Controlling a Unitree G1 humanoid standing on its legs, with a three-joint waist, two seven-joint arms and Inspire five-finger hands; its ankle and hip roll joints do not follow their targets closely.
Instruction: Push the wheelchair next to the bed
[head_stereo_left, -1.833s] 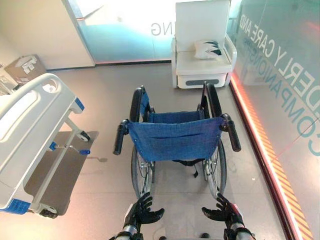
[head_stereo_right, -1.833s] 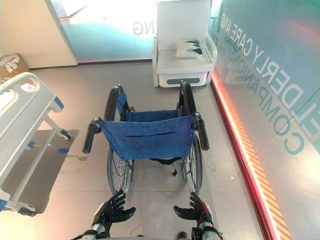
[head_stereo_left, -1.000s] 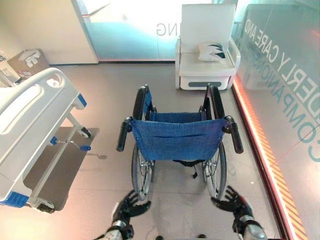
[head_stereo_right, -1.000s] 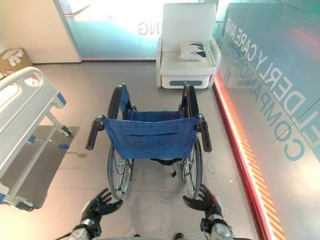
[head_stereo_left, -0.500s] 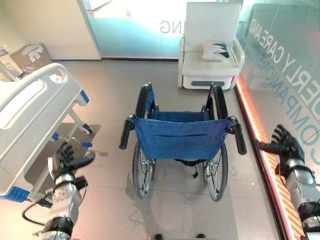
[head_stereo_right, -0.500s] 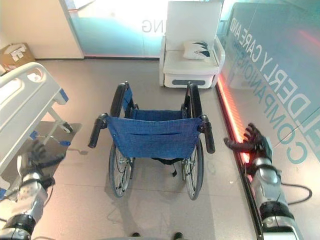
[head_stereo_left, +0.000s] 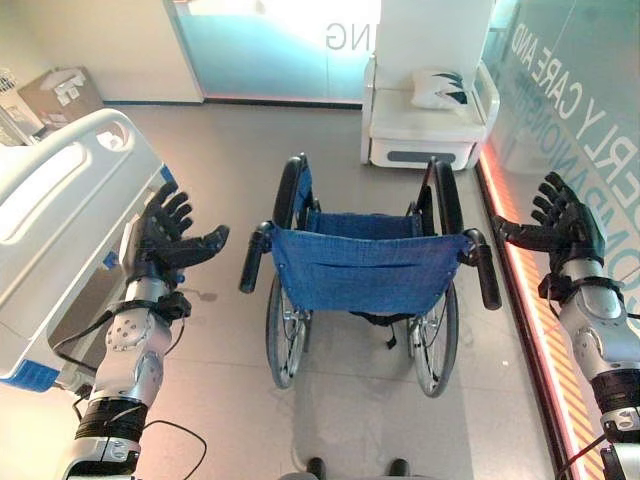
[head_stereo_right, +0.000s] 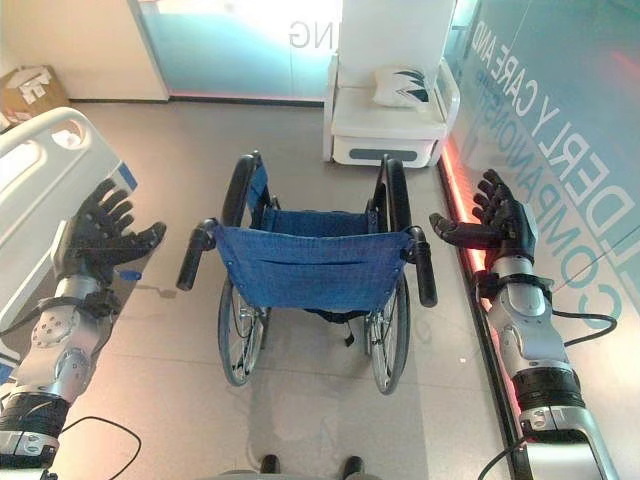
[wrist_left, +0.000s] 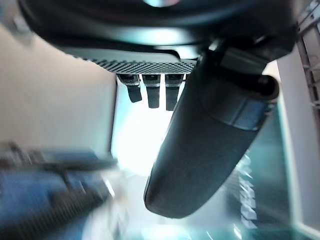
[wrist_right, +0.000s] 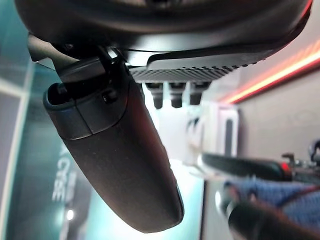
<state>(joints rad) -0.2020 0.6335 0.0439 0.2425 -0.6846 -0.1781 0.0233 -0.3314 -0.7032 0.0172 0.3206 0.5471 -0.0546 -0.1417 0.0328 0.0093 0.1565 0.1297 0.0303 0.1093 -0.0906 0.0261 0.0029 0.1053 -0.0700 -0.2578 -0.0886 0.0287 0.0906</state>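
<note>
The glass wall (head_stereo_left: 585, 110) on the right carries large white lettering. The floor (head_stereo_left: 230, 160) is smooth and grey, with an orange-red strip along the base of the glass. A white armchair (head_stereo_left: 425, 125) holding a cushion (head_stereo_left: 440, 90) stands at the far end, and a cardboard box (head_stereo_left: 60, 92) sits far left.

The wheelchair (head_stereo_left: 375, 270) has a blue fabric backrest facing the robot, black push handles (head_stereo_left: 255, 258) and black tyres. It stands mid-floor, right of the bed (head_stereo_left: 60, 220) and apart from it.

The left hand (head_stereo_left: 165, 240) and right hand (head_stereo_left: 565, 230) have fingers spread wide and hold nothing. Each is raised outboard of a handle without touching it.
</note>
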